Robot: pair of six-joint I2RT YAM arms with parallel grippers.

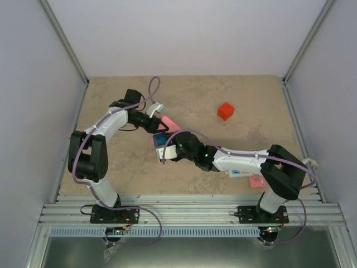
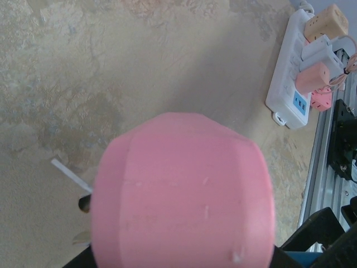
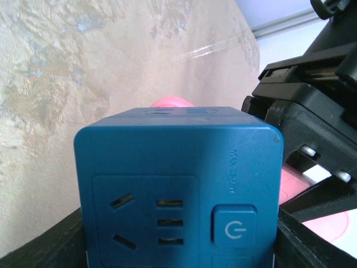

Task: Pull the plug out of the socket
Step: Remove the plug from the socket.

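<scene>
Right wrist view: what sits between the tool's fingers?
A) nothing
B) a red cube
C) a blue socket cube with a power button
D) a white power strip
C: a blue socket cube with outlet holes and a power button fills the gap between the black fingers.

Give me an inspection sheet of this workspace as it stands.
Surface: tan mottled table, flat.
Job's things: blue socket cube between the right fingers; pink plug directly behind it; whether they are joined cannot be told.
Clutter: red cube standing apart at the far side; white power strip with adapters in it, by the near rail.
Grippers: left gripper shut on the pink plug; right gripper against both sides of the blue socket cube.
Cables: purple cables run along both arms.
Surroundings: pale walls on three sides; metal rail at the near edge.
</scene>
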